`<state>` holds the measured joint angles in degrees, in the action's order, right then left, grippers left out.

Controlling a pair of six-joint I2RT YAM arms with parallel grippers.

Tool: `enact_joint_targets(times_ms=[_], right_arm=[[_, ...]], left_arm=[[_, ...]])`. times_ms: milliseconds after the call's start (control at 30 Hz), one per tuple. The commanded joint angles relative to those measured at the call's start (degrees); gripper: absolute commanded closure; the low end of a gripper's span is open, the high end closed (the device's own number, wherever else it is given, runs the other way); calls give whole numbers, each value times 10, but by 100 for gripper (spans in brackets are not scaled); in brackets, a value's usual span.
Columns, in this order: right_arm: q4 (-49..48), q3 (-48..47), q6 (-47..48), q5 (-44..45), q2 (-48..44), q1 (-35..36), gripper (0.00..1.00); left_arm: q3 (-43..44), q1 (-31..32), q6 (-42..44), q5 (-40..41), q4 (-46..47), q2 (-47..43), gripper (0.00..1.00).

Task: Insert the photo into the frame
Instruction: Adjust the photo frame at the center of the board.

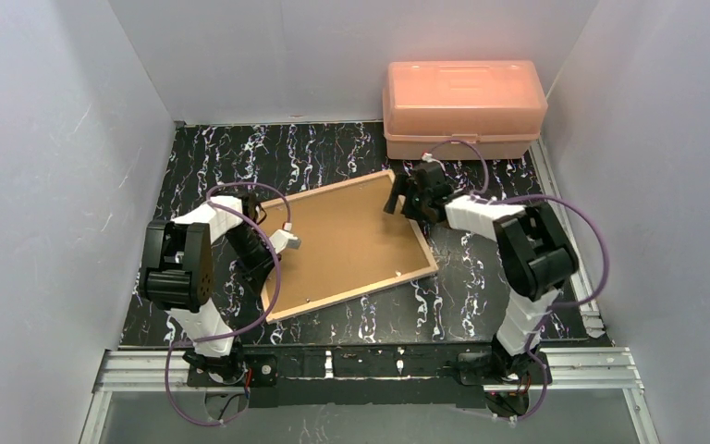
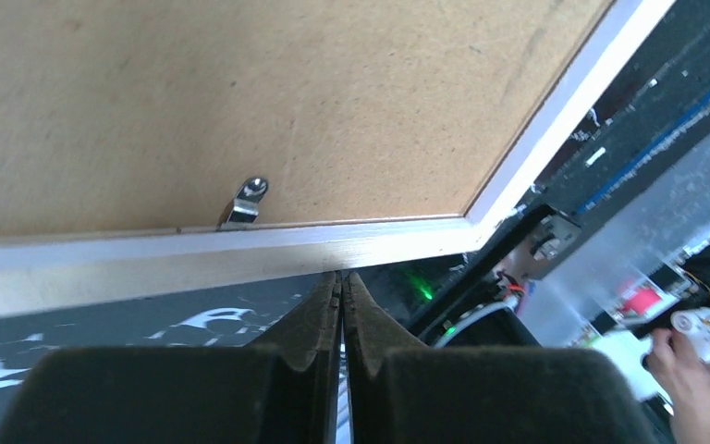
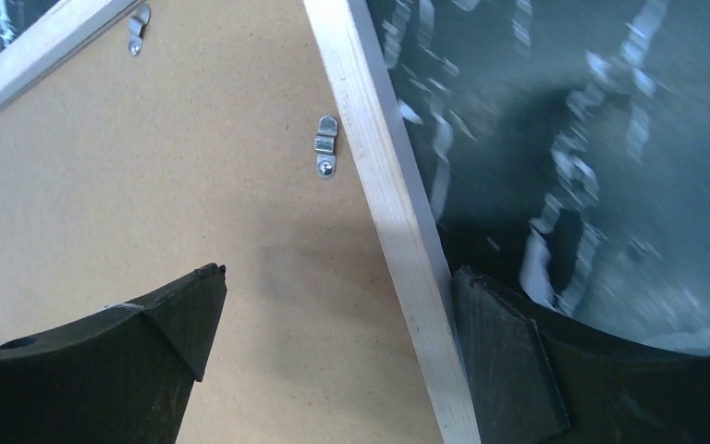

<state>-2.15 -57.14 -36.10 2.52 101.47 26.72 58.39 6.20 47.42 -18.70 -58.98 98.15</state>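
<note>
The frame [image 1: 356, 296] lies back-up and slanted in the middle of the black marbled table, its light wood rail around a brown backing board [image 1: 347, 240]. The photo is hidden. My left gripper [image 1: 264, 268] is shut with nothing between its fingers. Its tips [image 2: 342, 277] are right at the frame's left rail [image 2: 194, 259], near a metal clip [image 2: 245, 202]. My right gripper [image 1: 407, 205] is open and straddles the frame's far right rail [image 3: 388, 203]. One finger [image 3: 162, 333] hangs over the backing board [image 3: 148, 185]; the other [image 3: 504, 361] is against the rail's outer side.
An orange plastic box [image 1: 462, 106] stands at the back right, close behind my right gripper. White walls close in the table on three sides. A metal rail [image 1: 361, 365] runs along the near edge. A second clip [image 3: 326, 145] sits by the right rail.
</note>
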Motion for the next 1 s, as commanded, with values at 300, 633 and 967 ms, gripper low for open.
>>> enact_joint_targets(times_ms=[300, 633, 967], right_arm=[[49, -238, 55, -18, 120, 79, 1], [126, -71, 35, 11, -104, 73, 1], [82, 192, -128, -159, -303, 109, 1]], left_arm=[[73, 11, 12, -84, -118, 0, 94], [397, -91, -19, -72, -179, 130, 87], [533, -206, -138, 151, -2, 253, 92]])
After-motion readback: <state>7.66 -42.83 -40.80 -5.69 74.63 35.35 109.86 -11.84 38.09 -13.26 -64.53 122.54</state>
